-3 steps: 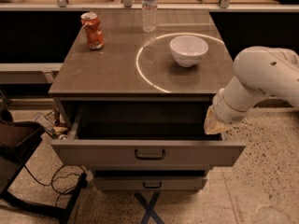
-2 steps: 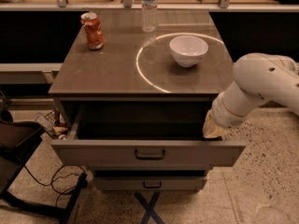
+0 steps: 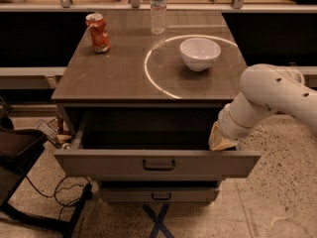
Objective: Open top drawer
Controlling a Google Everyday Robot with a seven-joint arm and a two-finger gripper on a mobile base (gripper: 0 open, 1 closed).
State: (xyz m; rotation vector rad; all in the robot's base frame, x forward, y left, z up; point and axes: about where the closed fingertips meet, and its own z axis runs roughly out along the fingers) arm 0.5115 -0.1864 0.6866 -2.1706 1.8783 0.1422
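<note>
The top drawer (image 3: pixel 158 163) is a wide grey front with a small dark bar handle (image 3: pixel 159 165) at its centre. It stands pulled out from the cabinet, its dark inside showing. My white arm comes in from the right. My gripper (image 3: pixel 221 141) reaches down into the drawer's right end, just behind the front panel. A narrower grey drawer front (image 3: pixel 159 195) with a like handle sits shut below.
On the cabinet top (image 3: pixel 114 78) stand a red can (image 3: pixel 98 32), a clear water bottle (image 3: pixel 158 8) and a white bowl (image 3: pixel 200 53). A dark chair (image 3: pixel 20 162) and cables lie on the floor at the left. Speckled floor at the right.
The arm has shifted slightly to the left and down at the drawer's right end. The drawer stays pulled out.
</note>
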